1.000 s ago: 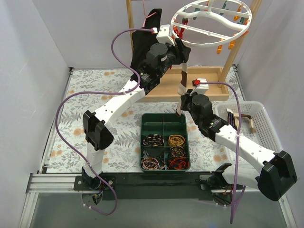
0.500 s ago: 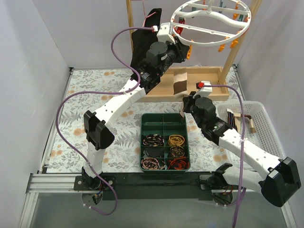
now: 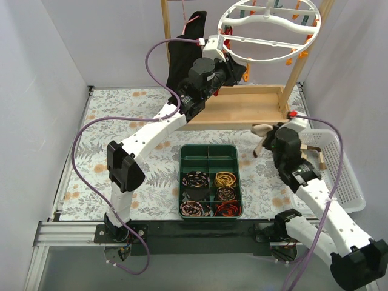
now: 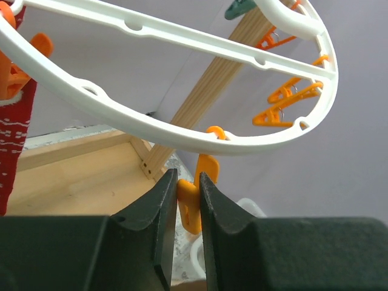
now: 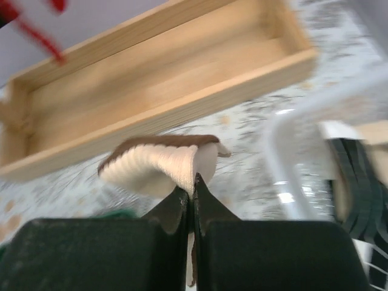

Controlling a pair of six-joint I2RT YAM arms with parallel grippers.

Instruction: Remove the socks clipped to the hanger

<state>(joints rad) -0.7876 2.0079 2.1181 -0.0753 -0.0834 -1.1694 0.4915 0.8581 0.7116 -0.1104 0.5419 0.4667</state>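
The left gripper has its two dark fingers pressed against either side of an orange clip that hangs from the near rim of the white hanger. At the left edge a red sock with white patterning hangs down. Two more orange clips dangle at the ring's right side, and a teal clip shows at the top. Behind the ring a wooden post slants upward, with a wooden tray below.
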